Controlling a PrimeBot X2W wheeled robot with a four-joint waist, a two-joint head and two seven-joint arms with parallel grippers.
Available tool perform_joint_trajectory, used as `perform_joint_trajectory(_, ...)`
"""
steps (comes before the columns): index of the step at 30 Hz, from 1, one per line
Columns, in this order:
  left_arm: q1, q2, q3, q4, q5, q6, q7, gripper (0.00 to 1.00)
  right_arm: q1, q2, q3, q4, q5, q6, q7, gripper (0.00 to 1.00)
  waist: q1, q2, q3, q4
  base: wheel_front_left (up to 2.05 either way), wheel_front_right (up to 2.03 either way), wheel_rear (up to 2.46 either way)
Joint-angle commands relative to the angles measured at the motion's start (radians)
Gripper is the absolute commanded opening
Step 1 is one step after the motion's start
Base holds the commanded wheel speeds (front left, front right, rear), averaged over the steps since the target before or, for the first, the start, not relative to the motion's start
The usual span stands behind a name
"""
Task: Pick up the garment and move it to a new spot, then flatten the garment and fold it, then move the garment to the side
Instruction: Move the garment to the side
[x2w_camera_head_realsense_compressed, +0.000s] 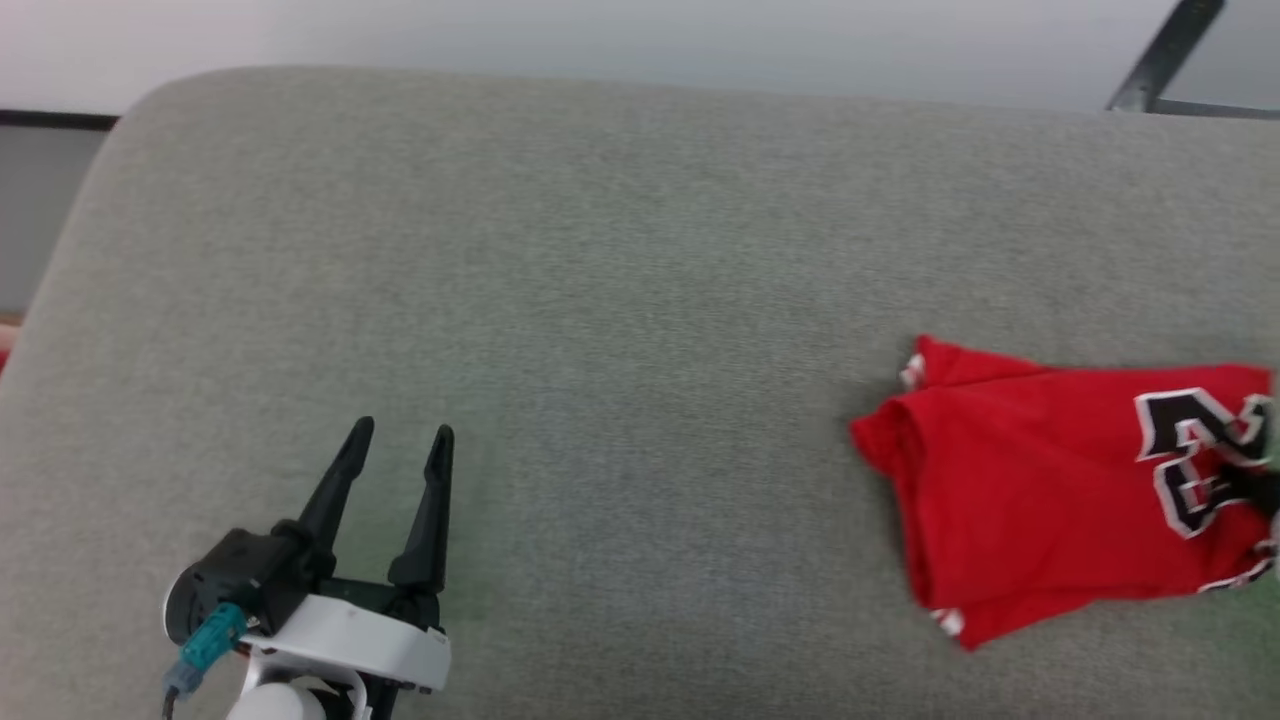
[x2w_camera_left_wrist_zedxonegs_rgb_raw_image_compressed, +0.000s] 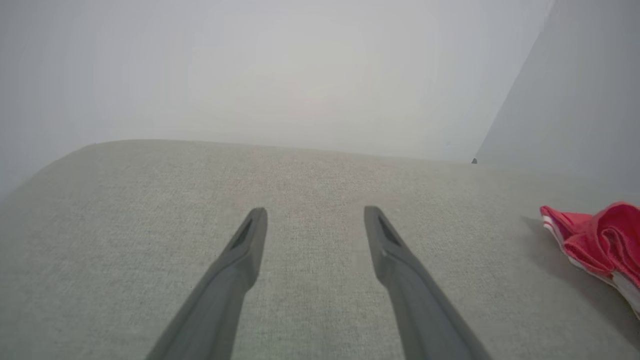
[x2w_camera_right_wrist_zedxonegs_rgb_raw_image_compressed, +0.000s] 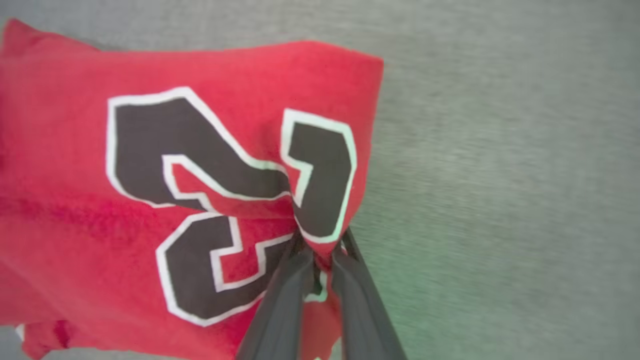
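Two tapered dark fingers of your right gripper (x2w_camera_right_wrist_zedxonegs_rgb_raw_image_compressed: 320, 250) are nearly together, pinching a bunched fold of the garment (x2w_camera_head_realsense_compressed: 1030, 500) by the black, white-outlined "23". That soft red jersey lies folded and rumpled at three o'clock on the coarse grey woven cushion (x2w_camera_head_realsense_compressed: 600, 250). Your left gripper (x2w_camera_head_realsense_compressed: 402, 430), at seven o'clock, has its fingers spread wide, holding nothing.

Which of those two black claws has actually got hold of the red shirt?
The right gripper: it pinches the garment by its black 23. The left gripper stands open, apart from it, over the bare grey cushion.
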Motion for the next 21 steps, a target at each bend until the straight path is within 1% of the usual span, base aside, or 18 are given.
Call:
perform_joint_trajectory(1,-0.012,0.002,0.001,-0.005,0.011,-0.006,-0.004,1.00,0.004,-0.004,-0.011,0.000,0.003,-0.001,-0.008,0.00,0.0000,-0.0001,0.006,-0.031,0.00,0.00,0.00)
perform_joint_trajectory(6,-0.035,0.014,-0.005,-0.033,0.018,-0.007,-0.004,1.00,0.008,-0.067,-0.107,0.018,-0.004,-0.001,-0.046,0.00,0.0000,-0.0001,0.033,-0.078,0.00,0.00,0.00)
perform_joint_trajectory(10,-0.064,0.026,-0.024,-0.052,0.023,-0.011,-0.004,1.00,-0.013,-0.109,-0.171,0.061,-0.023,-0.001,-0.071,0.00,0.0000,-0.0001,0.058,-0.113,0.00,0.00,0.00)
perform_joint_trajectory(15,-0.108,0.040,-0.063,-0.070,0.033,-0.014,-0.001,1.00,-0.061,-0.121,-0.238,0.128,-0.027,-0.001,-0.107,0.00,0.0000,-0.0001,0.088,-0.149,0.00,0.00,0.00)
perform_joint_trajectory(18,-0.137,0.050,-0.085,-0.075,0.032,-0.015,0.007,1.00,-0.090,-0.125,-0.255,0.168,-0.052,-0.001,-0.137,0.00,0.0000,-0.0001,0.106,-0.164,0.00,0.00,0.00)
perform_joint_trajectory(21,-0.159,0.060,-0.097,-0.078,0.027,-0.014,0.012,1.00,-0.121,-0.121,-0.261,0.205,-0.086,-0.001,-0.191,0.00,0.0000,-0.0001,0.124,-0.174,0.00,0.00,0.00)
